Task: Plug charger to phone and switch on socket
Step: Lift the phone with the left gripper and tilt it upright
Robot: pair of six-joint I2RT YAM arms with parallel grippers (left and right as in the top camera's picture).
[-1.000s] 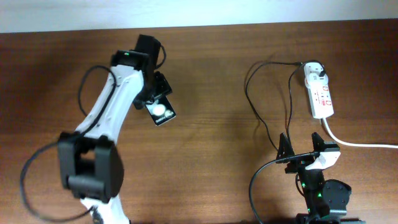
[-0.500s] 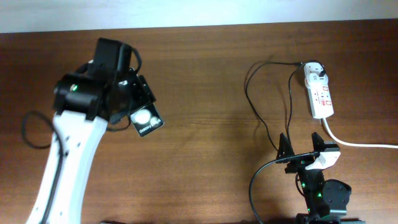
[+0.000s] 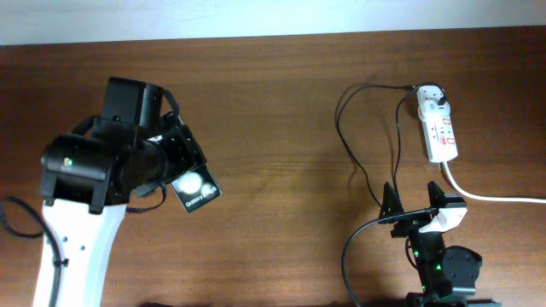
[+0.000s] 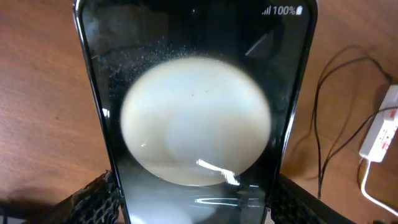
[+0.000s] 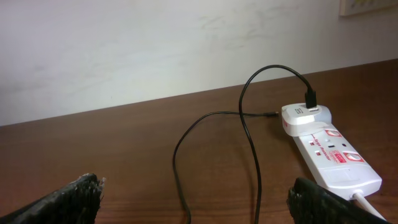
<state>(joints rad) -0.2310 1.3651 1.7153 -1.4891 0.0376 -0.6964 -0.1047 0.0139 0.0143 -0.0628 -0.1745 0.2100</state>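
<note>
From overhead, we are seeing the left gripper [image 3: 181, 175] clamping the phone [image 3: 196, 188] by its long edges over the left part of the table [image 3: 281, 94], glossy face up. The right gripper [image 3: 413, 203] is sitting near the front edge, jaws wide and empty. The socket [image 3: 438, 128] is lying far right, and the charger [image 3: 345, 141] is looping from it toward the right gripper. In the left wrist view, the phone is filling the frame, both fingers [image 4: 93, 199] pressing its edges. In the right wrist view, the plug head [image 5: 310, 99] is sitting in a white adapter [image 5: 303, 118] at the socket's far end, well apart from the wide fingertips [image 5: 68, 199].
</note>
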